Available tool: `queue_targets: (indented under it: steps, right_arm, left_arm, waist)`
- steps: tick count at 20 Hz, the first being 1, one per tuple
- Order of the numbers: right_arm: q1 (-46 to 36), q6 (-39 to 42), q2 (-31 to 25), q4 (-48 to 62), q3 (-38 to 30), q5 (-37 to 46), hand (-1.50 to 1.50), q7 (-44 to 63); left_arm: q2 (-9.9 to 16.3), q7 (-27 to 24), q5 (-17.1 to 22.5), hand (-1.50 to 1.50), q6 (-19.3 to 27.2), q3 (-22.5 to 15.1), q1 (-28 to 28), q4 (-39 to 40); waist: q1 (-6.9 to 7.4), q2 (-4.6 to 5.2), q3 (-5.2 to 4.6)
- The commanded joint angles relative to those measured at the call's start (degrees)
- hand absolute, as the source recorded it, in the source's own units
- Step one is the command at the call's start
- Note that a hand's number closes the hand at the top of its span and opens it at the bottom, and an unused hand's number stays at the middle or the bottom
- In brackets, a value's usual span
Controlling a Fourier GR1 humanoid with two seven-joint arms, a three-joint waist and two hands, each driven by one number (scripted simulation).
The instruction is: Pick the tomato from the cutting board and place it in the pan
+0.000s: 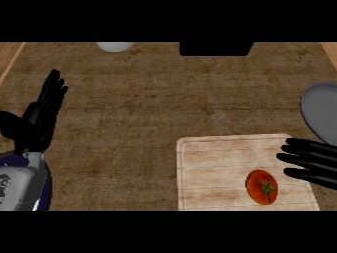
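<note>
Tomato (262, 186) on cutting board (236, 173), just below right hand's (324, 163) straight, empty fingers (302, 159).

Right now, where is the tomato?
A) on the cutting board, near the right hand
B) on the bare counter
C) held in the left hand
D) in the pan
A: the tomato lies on the cutting board, just left of the open right hand, not in the pan.

One tomato (262, 187), one cutting board (215, 173), one pan (331, 113), two hands: left (36, 118), right (320, 163).
</note>
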Motion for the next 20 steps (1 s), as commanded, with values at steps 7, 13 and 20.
queue_targets:
  steps: [7, 13, 20]
  right_arm:
    - [-2.1, -0.3, 5.3, 6.1, 5.6, 12.6, -1.50, -4.4]
    - [2.4, 1.5, 7.8, -3.2, 4.3, 17.1, -1.50, 0.0]
    - [1.3, -2.7, 11.3, -0.2, 6.6, 28.9, -1.50, 4.0]
  left_arm:
    - [-3.2, 2.7, -3.6, 0.00, 2.2, -0.1, -2.4, -0.3]
    - [-2.4, -1.1, -3.8, 0.00, -2.1, 2.2, 1.2, 0.1]
    - [-2.7, -0.6, -3.4, 0.00, -2.9, 4.1, -1.2, 1.2]
  waist:
    - [0.02, 0.03, 0.02]
    - [-0.33, -0.07, -0.01]
    - [-0.42, -0.04, -0.01]
